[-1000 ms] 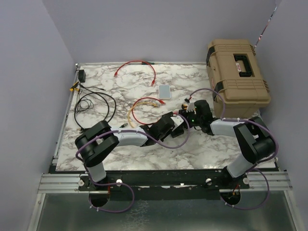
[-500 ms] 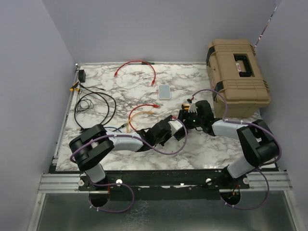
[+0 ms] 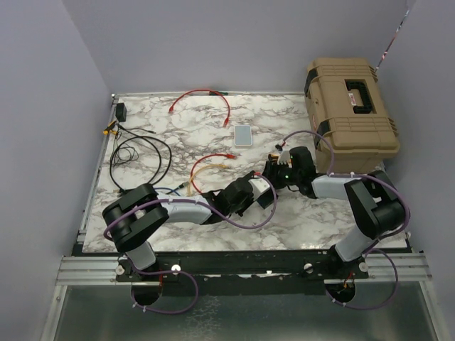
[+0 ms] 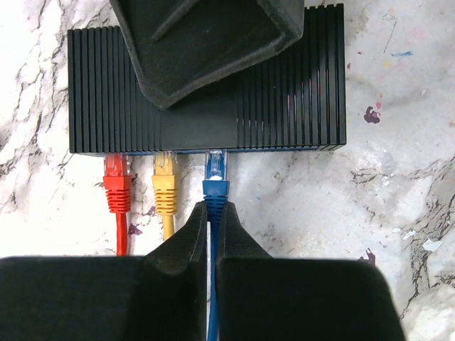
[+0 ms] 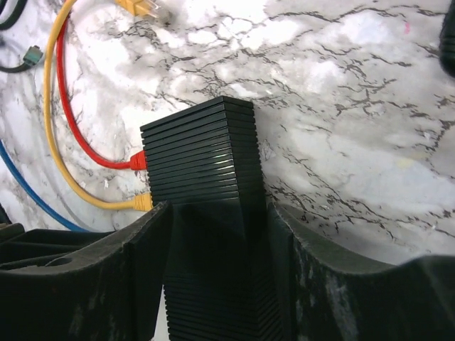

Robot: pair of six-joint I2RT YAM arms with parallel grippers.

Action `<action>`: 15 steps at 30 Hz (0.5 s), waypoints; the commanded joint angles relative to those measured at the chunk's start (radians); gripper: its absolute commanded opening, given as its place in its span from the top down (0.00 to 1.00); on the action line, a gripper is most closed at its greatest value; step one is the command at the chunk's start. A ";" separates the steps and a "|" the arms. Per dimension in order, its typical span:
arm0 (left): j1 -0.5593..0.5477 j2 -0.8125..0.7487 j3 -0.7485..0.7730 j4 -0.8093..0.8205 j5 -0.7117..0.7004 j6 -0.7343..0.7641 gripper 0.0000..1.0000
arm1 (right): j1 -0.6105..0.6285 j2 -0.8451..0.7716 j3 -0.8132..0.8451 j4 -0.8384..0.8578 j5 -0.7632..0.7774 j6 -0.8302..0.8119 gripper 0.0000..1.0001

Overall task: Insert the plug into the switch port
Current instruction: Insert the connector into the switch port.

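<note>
Reaching low across table [image 3: 185, 135] from near-left corner with left arm. Clamping left pincer [image 4: 211, 213] on blue cable [image 4: 211, 284] just behind blue plug [image 4: 215, 170], tip at third port of switch [image 4: 284, 106], right of table centre. Folding right arm inward, gripping switch sides with right pincer [image 5: 217, 209]. Since second ago: pulled left elbow toward near edge, drew red cable [image 5: 62, 85] and yellow cable [image 5: 46, 92] loops nearer.

We read no lettering, brand or number on the switch [image 4: 298, 106] or the tan case [image 3: 348, 121] at two o'clock.
</note>
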State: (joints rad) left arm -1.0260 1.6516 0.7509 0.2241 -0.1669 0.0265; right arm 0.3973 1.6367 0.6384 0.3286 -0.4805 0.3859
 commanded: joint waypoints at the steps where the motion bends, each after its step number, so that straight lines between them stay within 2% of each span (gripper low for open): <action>1: -0.008 0.011 0.025 0.047 0.017 -0.004 1.00 | -0.003 0.047 0.005 -0.007 -0.122 -0.021 0.43; 15: -0.008 0.044 0.094 0.125 -0.008 0.006 1.00 | 0.025 0.085 -0.001 -0.001 -0.218 -0.018 0.48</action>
State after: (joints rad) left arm -1.0298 1.6802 0.7685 0.2211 -0.1684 0.0162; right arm 0.3775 1.6825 0.6395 0.3954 -0.5560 0.3603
